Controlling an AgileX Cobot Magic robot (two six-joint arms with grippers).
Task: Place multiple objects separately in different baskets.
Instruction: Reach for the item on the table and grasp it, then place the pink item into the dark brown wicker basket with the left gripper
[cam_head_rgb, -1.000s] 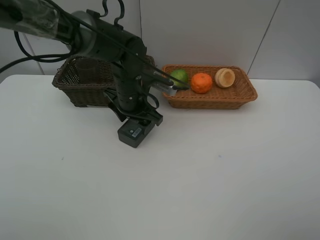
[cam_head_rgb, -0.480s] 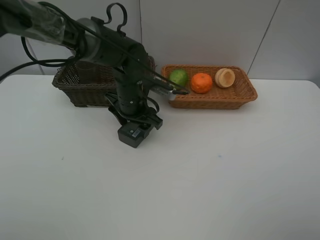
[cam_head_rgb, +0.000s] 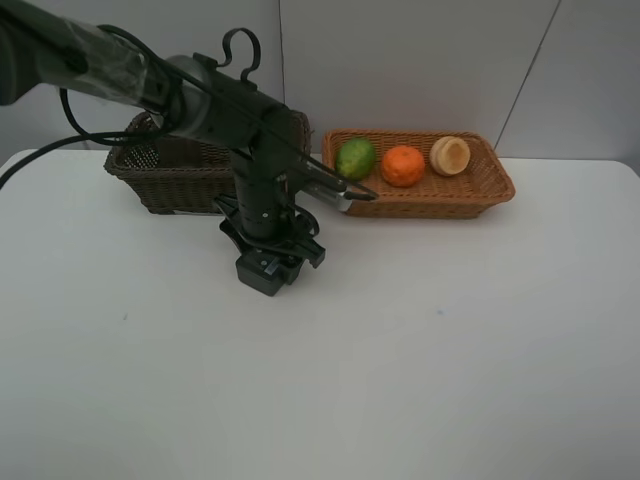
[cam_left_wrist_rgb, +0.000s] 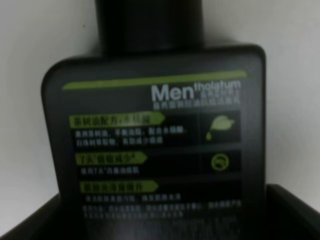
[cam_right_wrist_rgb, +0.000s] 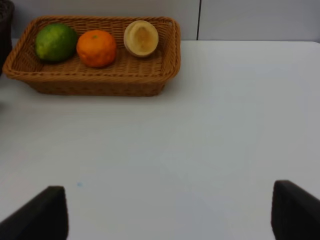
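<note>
two baskets: dark brown basket (cam_head_rgb: 170, 178) and orange-tan basket (cam_head_rgb: 425, 190), the latter holding three fruits: green fruit (cam_head_rgb: 355, 158), orange (cam_head_rgb: 403, 166), pale round fruit (cam_head_rgb: 450, 155). left gripper (cam_head_rgb: 272, 258) pinches the dark bottle (cam_left_wrist_rgb: 155, 145), arm bent between baskets. right gripper (cam_right_wrist_rgb: 165, 212) spread, fingertips only visible.

Left tool (cam_head_rgb: 345, 190) closed on load, right tool (cam_right_wrist_rgb: 170, 212) spread wide

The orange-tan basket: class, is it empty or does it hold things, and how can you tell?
It holds things. Inside the orange-tan basket lie a green fruit, an orange and a pale round fruit, in a row.
</note>
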